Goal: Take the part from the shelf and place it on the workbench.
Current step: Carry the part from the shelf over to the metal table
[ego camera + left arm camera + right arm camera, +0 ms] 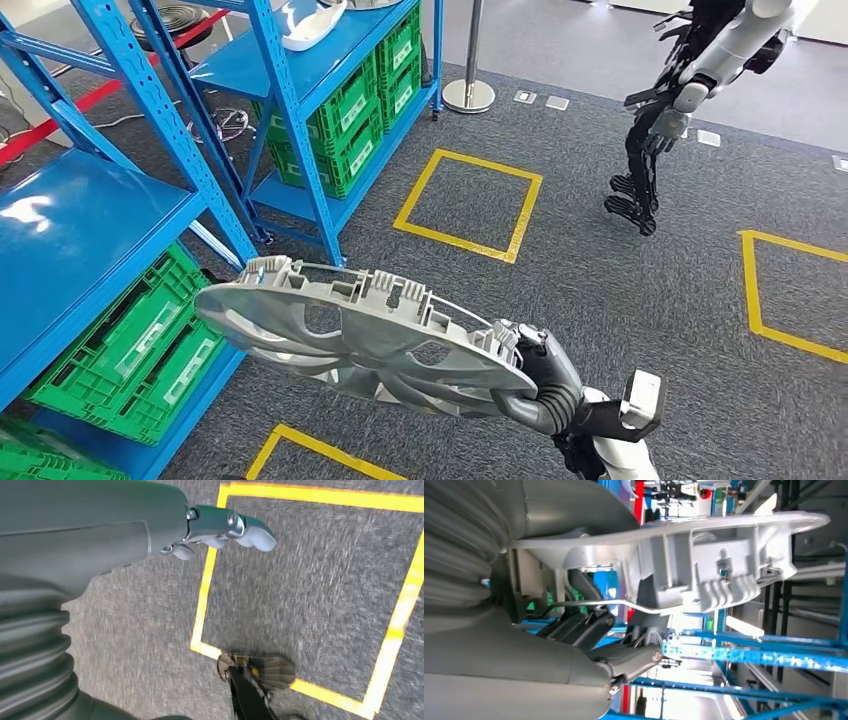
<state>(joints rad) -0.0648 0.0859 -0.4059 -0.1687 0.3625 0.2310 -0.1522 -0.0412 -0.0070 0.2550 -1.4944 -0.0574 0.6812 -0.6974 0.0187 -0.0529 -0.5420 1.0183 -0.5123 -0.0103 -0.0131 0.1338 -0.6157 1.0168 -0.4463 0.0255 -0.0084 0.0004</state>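
The part is a silver wheel cover [360, 335] with spokes and clips along its rim, held roughly level and low in the head view, above the grey carpet. My right hand [545, 385] grips it at its right edge, dark fingers wrapped around the rim. The right wrist view shows the cover's underside [704, 555] and wire ring close up, with my right hand's fingers [624, 655] clamped beneath it. My left hand [220, 527] hangs over the floor, fingers extended and holding nothing.
Blue shelving [90, 230] with green crates [140, 350] stands on my left, and a second blue rack [330, 60] carries a white part [310, 25]. Yellow taped squares [470, 205] mark the carpet. Another robot's arm [690, 90] hangs at the far right beyond a stanchion base [468, 95].
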